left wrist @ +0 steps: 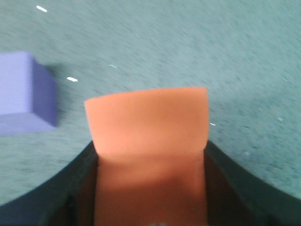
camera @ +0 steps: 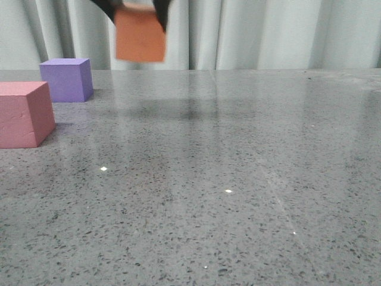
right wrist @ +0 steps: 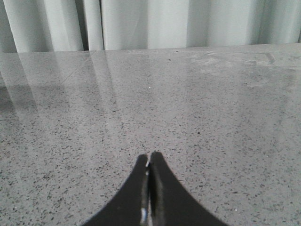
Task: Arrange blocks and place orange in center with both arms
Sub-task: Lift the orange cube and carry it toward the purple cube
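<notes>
Orange foam cube [camera: 140, 34] held clear of the grey speckled tabletop [camera: 238, 179] by the left gripper [left wrist: 149, 188], whose two black fingers [left wrist: 80, 183] clamp the cube's opposite side faces; in the front view only the finger ends show at the picture's upper margin, and the cube is blurred. It hangs over the far part of the table, left of the middle. The purple cube [camera: 66, 79] rests near the far-left corner, and the pinkish-red cube [camera: 24, 114] stands nearer, at the left edge; the two are close together but apart. In the left wrist view the purple cube [left wrist: 26, 94] lies off to one side of the carried cube, not under it. As cubes, the blocks have no long axis to align. The left arm, already loaded, is the arm placed to set the orange cube down; judged from the task, its target lies between the other two. Right gripper [right wrist: 149, 179]: fingertips pressed together, empty, low over bare tabletop, no cube in its view.
</notes>
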Controlling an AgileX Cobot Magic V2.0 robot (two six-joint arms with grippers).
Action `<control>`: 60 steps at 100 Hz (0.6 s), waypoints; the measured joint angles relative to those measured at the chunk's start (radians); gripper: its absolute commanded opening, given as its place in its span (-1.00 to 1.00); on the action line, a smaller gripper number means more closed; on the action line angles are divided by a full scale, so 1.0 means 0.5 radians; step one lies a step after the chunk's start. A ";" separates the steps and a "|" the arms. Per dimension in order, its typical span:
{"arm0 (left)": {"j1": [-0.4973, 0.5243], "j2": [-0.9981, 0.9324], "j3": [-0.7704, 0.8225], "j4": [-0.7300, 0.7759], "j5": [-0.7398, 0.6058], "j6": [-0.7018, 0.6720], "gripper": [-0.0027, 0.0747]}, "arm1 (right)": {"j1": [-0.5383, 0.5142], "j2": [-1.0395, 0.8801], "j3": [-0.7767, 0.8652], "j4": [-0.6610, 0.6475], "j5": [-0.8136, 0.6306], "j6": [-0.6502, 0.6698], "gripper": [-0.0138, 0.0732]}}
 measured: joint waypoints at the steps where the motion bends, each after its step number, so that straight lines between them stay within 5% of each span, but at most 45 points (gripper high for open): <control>1: 0.000 -0.007 0.000 0.015 0.008 0.000 -0.66 | 0.000 0.000 0.000 0.000 0.000 0.000 -0.84; 35: 0.149 -0.320 0.258 0.127 0.074 0.003 -0.65 | 0.000 0.000 0.000 0.000 0.000 0.000 -0.84; 60: 0.354 -0.541 0.628 0.090 -0.155 0.003 -0.65 | 0.000 0.000 0.000 0.000 0.000 0.000 -0.84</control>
